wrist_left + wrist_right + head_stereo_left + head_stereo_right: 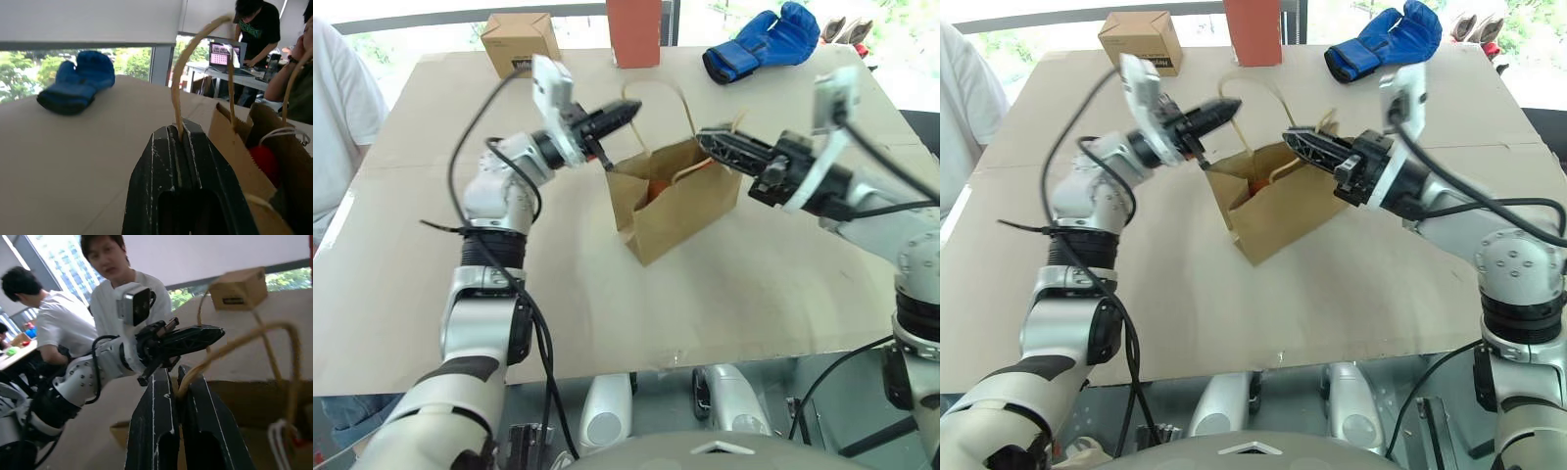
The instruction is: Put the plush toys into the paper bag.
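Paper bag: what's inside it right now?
Through the open mouth of the paper bag, held up by the left gripper and right gripper on its handles, something red-orange shows. The bag's walls hide everything lower, so a count is impossible.

Paper bag (680,201) mid-table — boxing glove (762,41) behind.

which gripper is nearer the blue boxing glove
Right. The right gripper sits just below the blue boxing glove, shut on a bag handle; the left gripper is farther left.
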You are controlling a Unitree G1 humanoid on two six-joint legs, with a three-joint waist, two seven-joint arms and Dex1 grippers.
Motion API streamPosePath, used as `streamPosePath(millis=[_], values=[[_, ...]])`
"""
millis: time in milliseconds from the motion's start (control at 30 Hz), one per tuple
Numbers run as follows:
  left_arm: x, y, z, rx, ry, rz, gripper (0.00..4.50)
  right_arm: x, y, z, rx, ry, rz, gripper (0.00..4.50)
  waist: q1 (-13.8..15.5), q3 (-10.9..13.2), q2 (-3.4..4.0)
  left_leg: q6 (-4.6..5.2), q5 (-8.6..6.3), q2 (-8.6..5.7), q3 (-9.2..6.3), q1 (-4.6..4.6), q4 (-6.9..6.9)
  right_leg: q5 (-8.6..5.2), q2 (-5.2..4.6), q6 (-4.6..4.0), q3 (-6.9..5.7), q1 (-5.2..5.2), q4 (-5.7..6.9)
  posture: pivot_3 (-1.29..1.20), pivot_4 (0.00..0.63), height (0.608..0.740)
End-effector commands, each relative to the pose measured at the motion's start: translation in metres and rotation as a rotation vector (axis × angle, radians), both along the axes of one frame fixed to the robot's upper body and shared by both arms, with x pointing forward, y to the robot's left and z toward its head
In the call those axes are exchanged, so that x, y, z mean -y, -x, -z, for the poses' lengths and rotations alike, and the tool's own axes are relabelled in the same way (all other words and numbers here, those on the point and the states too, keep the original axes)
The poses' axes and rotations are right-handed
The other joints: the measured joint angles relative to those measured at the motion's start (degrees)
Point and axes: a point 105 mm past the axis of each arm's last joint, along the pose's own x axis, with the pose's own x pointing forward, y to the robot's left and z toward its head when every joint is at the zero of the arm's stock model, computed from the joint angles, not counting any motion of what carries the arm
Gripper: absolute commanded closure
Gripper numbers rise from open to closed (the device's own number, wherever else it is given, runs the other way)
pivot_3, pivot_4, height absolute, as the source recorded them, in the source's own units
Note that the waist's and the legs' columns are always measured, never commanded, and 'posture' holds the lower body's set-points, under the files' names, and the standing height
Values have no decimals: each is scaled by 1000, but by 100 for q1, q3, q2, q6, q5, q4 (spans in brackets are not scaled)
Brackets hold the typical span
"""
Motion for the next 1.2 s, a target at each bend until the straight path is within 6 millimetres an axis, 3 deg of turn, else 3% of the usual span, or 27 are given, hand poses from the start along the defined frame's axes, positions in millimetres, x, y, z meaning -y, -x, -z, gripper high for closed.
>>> streamPosePath(millis=[33,67,100,133,200,333,400,567,667,767,800,867,967,1067,1200], values=[[-7,4,1,-7,-56,55,4500,4,5,-16,103,12,5,3061,-19,0,0,0,0,0,0,-6,0,8,0,13,0,-9,3,0,150,714],[-11,3,2,-15,-64,44,4500,6,7,-17,112,17,2,2760,-23,0,0,0,0,2,0,-13,-1,9,1,13,0,-17,5,0,150,714],[-15,3,0,-18,-61,35,3836,10,10,-18,126,46,8,2388,-23,0,0,0,0,3,-1,-22,-1,9,3,13,0,-28,9,0,150,714],[-22,5,-5,-15,-50,23,3622,16,15,-18,136,75,13,1864,-15,0,0,1,1,4,-3,-42,1,10,4,13,0,-51,17,0,150,714],[-35,12,-13,-7,-14,6,2769,27,28,-16,142,132,4,1054,16,0,0,1,1,4,-4,-65,6,11,4,13,0,-73,25,0,150,714],[-61,34,-19,-46,54,-6,776,53,53,-10,115,227,-7,991,-7,0,-1,1,1,4,-2,-71,5,11,0,14,1,-71,9,0,150,714],[-67,48,-19,-75,81,20,55,62,60,-8,90,240,-6,991,-10,0,-1,1,1,5,-2,-65,5,11,0,14,1,-69,11,0,150,714],[-64,83,-7,-142,81,107,55,73,73,-3,38,253,2,991,-2,-1,-2,0,1,7,-3,-52,19,-2,0,4,1,-60,20,0,150,714],[-55,90,12,-184,44,121,55,82,72,-1,15,225,35,991,10,-1,-2,0,1,7,-2,-53,31,-7,0,2,3,-55,21,0,150,714],[-50,90,23,-189,4,128,0,80,74,10,-8,270,17,1775,28,-1,-3,0,1,5,-4,-57,40,-6,0,1,4,-52,21,0,150,714],[-50,90,24,-188,0,128,0,79,74,13,-12,284,11,2266,28,-1,-3,0,1,4,-4,-58,42,-7,0,1,4,-52,21,0,150,714],[-47,84,27,-191,-7,128,0,65,73,32,-25,337,-32,3216,16,-2,-4,0,1,3,-4,-59,44,-7,0,2,6,-52,21,0,150,714],[-39,75,35,-202,-23,155,0,26,54,63,15,379,-76,4466,-30,-16,-22,0,1,10,-4,-52,46,-10,10,6,6,-53,26,0,150,714],[-32,72,37,-202,-43,209,0,-8,27,88,89,446,-70,4466,-68,-18,-22,0,1,9,-7,-55,50,-8,14,3,11,-60,38,0,150,714],[-28,75,37,-197,-78,262,0,-30,9,94,132,413,-56,4466,-57,-17,-22,0,1,8,-8,-70,61,7,16,-6,12,-71,56,0,150,714]])
